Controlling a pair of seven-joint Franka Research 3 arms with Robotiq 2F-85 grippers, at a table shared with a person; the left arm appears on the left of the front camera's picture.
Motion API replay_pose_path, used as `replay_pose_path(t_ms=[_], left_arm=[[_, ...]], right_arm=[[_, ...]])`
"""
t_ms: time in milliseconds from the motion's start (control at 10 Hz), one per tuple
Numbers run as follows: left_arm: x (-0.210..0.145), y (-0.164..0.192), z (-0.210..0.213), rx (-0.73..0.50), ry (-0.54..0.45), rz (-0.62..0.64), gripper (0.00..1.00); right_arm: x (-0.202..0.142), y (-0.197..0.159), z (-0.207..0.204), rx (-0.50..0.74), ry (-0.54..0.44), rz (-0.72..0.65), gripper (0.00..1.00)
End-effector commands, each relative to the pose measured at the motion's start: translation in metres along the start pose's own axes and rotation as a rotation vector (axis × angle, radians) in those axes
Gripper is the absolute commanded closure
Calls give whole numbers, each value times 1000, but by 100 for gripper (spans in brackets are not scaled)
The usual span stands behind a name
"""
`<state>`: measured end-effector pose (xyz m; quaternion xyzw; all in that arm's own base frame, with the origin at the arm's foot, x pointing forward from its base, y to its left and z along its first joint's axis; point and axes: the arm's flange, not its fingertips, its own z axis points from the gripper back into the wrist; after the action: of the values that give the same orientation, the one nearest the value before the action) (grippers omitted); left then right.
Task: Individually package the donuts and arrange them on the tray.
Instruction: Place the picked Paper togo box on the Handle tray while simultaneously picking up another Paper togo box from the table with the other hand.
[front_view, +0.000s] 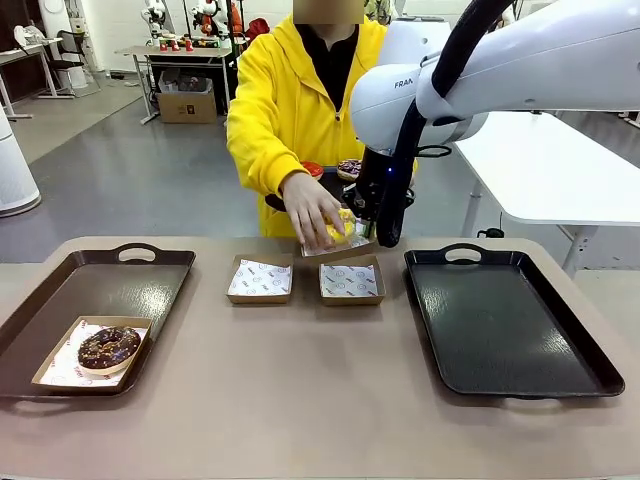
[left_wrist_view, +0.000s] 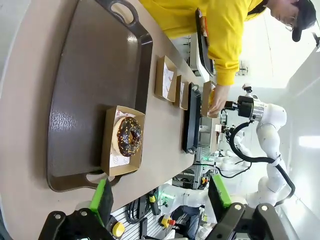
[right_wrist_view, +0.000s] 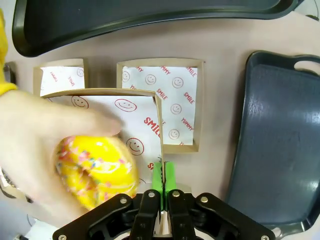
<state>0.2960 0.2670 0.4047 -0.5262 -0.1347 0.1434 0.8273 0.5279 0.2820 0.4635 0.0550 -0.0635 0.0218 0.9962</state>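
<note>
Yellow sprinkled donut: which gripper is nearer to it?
Right. The right gripper is shut on the box rim beside the donut; the left gripper hangs open near the brown tray, far off.

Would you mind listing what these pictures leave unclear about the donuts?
- Front view: the yellow donut is mostly covered by the person's hand.
- Right wrist view: the lower edge of the box lies behind that hand and the right gripper.
- Front view: the red donut and dark donut are too small for detail.
</note>
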Motion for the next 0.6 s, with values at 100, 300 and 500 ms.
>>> replay_pose_path(t_ms=[100,300,500], left_arm=[[-3,-2,1,-22,-10,-13,0],[-3,-2,1,-22,-10,-13,0],[-3,-2,1,-22,-10,-13,0]], right_arm=[[1,0,1,23,1,5,100],[1,0,1,23,1,5,100],[1,0,1,23,1,5,100]])
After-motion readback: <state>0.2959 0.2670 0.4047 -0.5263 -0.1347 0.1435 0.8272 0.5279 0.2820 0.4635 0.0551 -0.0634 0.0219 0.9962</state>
